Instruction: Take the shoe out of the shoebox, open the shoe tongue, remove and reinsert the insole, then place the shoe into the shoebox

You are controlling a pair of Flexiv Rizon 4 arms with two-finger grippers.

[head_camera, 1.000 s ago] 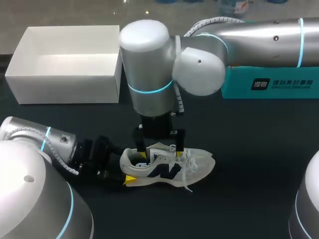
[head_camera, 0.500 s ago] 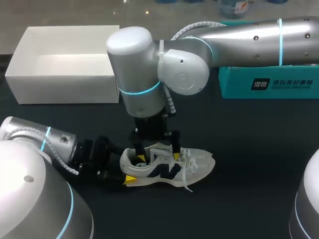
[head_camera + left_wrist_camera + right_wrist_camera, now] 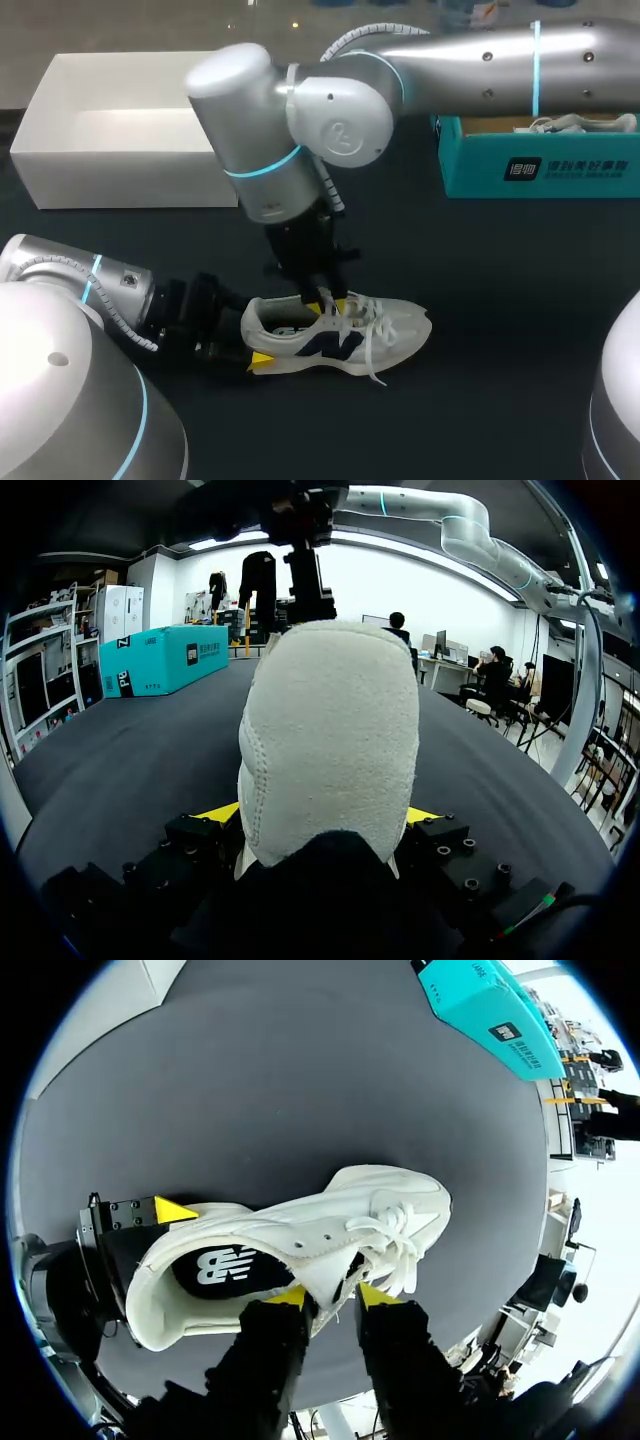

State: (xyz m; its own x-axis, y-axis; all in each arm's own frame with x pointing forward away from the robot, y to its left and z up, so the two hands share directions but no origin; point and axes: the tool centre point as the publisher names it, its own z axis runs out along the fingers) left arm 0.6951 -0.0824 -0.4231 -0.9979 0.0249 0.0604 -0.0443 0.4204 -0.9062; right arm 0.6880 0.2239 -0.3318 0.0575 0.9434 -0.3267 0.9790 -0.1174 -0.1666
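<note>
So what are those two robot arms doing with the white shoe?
The white shoe sits on the dark table, outside both boxes. The left gripper clamps its heel from both sides to steady it. The right gripper is above the shoe and pinches the tongue beside the laces. The dark insole is inside the shoe, not yet taken out. A white box and a teal shoebox stand at the far side.
</note>
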